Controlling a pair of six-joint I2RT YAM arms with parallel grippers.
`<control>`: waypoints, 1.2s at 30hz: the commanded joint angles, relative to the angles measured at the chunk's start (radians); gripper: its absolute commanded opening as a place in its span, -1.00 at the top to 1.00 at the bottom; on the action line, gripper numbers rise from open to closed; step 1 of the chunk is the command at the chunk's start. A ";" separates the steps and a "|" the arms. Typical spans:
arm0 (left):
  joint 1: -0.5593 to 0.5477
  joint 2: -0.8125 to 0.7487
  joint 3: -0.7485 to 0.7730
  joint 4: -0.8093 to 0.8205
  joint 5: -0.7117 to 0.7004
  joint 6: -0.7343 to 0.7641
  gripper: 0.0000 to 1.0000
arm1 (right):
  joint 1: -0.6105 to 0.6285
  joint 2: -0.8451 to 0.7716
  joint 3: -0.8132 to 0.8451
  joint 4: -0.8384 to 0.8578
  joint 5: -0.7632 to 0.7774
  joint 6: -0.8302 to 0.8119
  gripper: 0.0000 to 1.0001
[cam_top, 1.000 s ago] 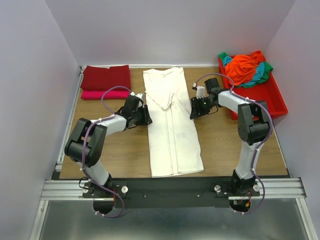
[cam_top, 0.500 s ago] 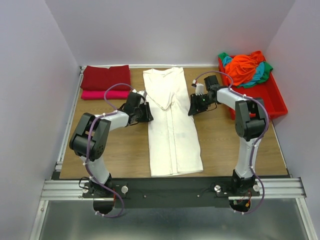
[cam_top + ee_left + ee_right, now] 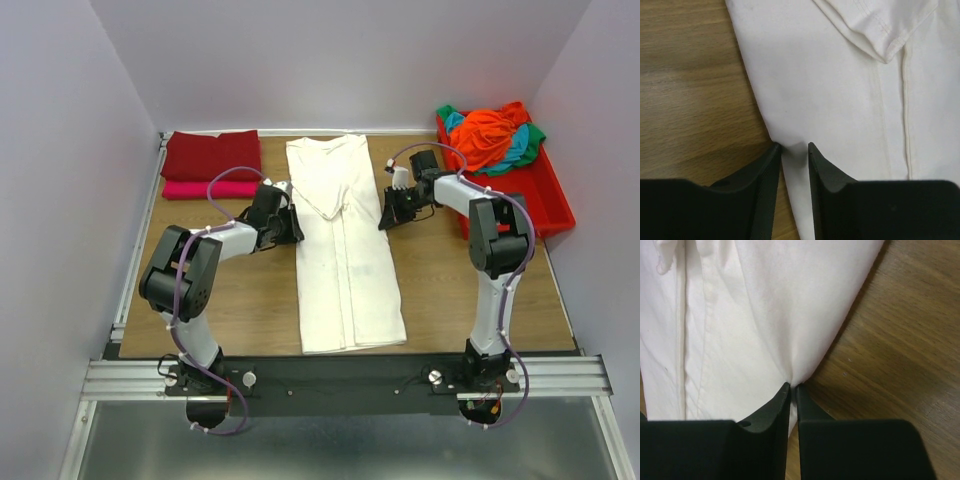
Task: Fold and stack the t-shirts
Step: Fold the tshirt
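The cream-white t-shirt (image 3: 345,250) lies flat mid-worktop (image 3: 230,300), folded into a long narrow strip with its sleeves tucked in and seams showing. The right gripper (image 3: 793,387) is pinching its right edge tight. The left gripper (image 3: 793,147) sits narrowly around the left edge, can't tell if it's actually biting.

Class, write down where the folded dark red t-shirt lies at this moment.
In the top view, the folded dark red t-shirt lies at the far left corner of the table, the pink t-shirt showing along its near edge, left of the cream-white t-shirt.
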 commanded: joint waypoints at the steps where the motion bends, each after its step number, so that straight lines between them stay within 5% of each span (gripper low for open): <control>1: 0.009 0.075 -0.002 -0.017 -0.034 0.005 0.53 | -0.006 0.080 0.003 -0.019 0.052 -0.012 0.76; 5: 0.010 0.112 0.037 -0.009 -0.008 0.002 0.98 | -0.013 0.097 0.032 -0.021 0.051 -0.013 0.92; 22: 0.038 0.264 0.365 -0.159 0.005 0.054 1.00 | -0.071 0.245 0.299 -0.062 0.122 -0.033 0.99; 24: 0.038 0.240 0.361 -0.173 0.003 0.063 1.00 | -0.072 0.231 0.299 -0.073 0.102 -0.054 0.79; 36: 0.038 -0.214 0.190 -0.172 0.023 0.235 -0.04 | -0.075 -0.089 0.072 -0.087 0.157 -0.249 0.04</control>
